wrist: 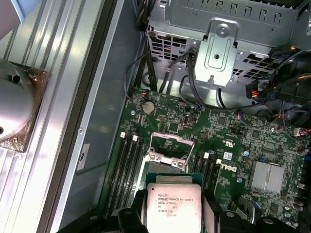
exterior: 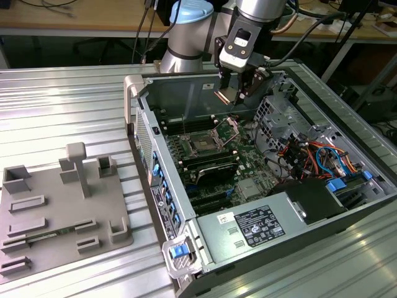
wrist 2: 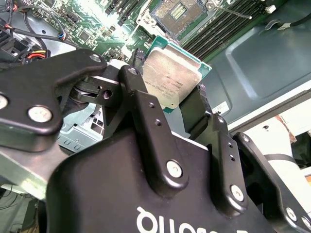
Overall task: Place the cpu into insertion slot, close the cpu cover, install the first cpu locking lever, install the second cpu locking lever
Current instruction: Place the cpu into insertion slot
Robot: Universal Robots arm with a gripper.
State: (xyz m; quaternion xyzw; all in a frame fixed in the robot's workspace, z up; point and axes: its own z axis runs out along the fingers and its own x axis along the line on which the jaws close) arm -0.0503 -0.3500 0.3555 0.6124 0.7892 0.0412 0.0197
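Note:
My gripper (exterior: 228,94) hangs above the open computer case, shut on the cpu (exterior: 224,95). The cpu (wrist 2: 172,80) is a flat square chip with a silvery-tan face, clamped by its edges between the two black fingers (wrist 2: 141,99). It is also seen over the motherboard in the first wrist view (wrist: 172,206). The insertion slot (exterior: 203,144) lies open below and apart from it, dark centre exposed (wrist 2: 177,10). The cpu cover (exterior: 228,128) stands raised at the slot's far side (wrist: 167,145). A thin wire lever (wrist 2: 232,9) lies beside the slot; which lever it is I cannot tell.
Long black memory slots (exterior: 208,164) flank the socket. A metal drive cage (exterior: 282,118), coloured cables (exterior: 316,155) and the power supply (exterior: 260,223) crowd the case at the exterior view's right. A grey fixture plate (exterior: 62,205) lies on the ribbed table at the left.

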